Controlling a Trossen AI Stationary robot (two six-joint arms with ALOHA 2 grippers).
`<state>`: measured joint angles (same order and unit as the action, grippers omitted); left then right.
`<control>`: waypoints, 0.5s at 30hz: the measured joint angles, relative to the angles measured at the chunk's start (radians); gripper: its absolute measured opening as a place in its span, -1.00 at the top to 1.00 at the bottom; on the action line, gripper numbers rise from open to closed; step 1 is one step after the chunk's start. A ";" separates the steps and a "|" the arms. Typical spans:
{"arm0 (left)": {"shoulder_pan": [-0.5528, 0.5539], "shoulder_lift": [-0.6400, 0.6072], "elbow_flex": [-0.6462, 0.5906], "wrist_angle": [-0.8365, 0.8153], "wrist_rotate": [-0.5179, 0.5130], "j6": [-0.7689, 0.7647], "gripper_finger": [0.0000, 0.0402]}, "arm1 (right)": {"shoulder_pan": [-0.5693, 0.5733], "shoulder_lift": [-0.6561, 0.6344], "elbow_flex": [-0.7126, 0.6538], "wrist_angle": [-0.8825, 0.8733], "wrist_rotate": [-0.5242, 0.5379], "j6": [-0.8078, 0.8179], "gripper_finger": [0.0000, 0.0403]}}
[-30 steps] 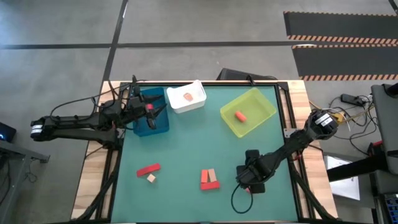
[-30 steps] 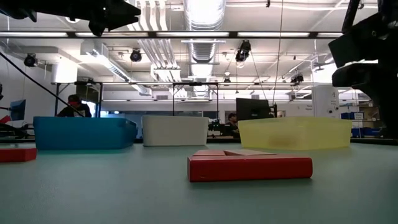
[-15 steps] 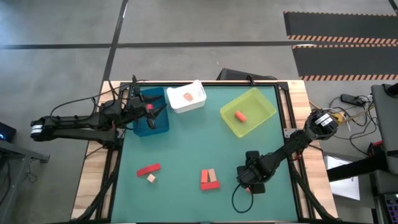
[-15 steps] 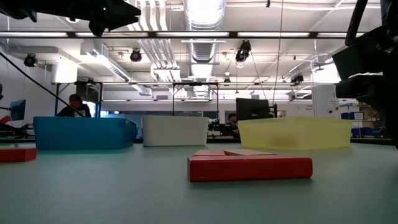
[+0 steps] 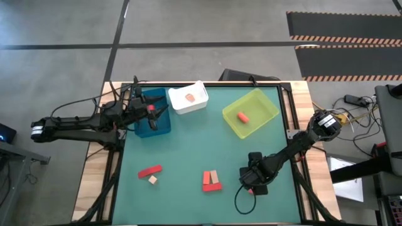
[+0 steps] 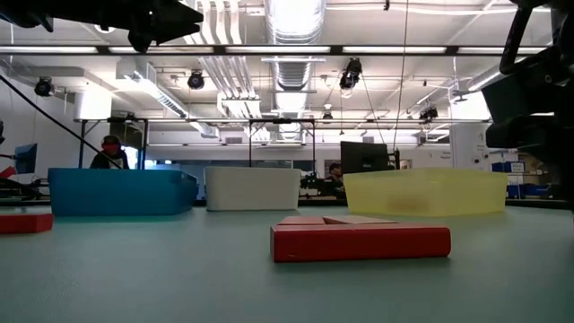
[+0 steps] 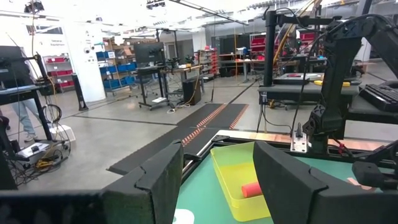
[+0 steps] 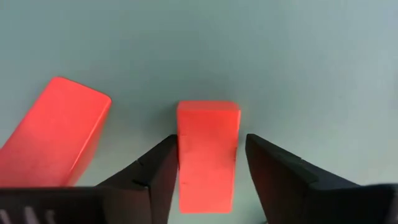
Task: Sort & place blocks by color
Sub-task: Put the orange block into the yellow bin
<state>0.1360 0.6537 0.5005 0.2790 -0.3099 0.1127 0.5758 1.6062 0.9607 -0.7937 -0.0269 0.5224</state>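
Note:
My right gripper [image 5: 254, 177] hangs low over the table's near right part, open. In the right wrist view its fingers [image 8: 209, 142] stand on either side of an orange-red block [image 8: 207, 155] lying on the mat, with a second orange-red block [image 8: 55, 132] beside it. My left gripper [image 5: 161, 111] waits open above the blue bin [image 5: 152, 123]. On the mat lie a red bar [image 5: 149, 171], a tan cube [image 5: 152, 180], and a red bar with a tan block [image 5: 211, 181]. One orange block [image 5: 190, 97] lies in the white bin, another [image 5: 242, 117] in the yellow-green bin.
Blue bin, white bin [image 5: 188, 98] and yellow-green bin [image 5: 250, 112] stand along the far edge. Bare green mat lies in the table's middle. In the low view the red bar [image 6: 360, 241] lies in front of the bins. A cable loops on the mat below my right gripper [image 5: 242, 201].
In the low view my right arm has drifted a little toward the table's right edge. The blocks and my left arm have kept still.

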 joint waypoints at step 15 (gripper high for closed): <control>0.000 0.000 -0.001 0.000 0.000 0.000 0.10 | 0.000 0.000 0.000 0.022 0.000 0.001 0.38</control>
<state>0.1356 0.6537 0.4995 0.2787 -0.3099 0.1127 0.5758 1.6062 0.9607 -0.7719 -0.0273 0.5232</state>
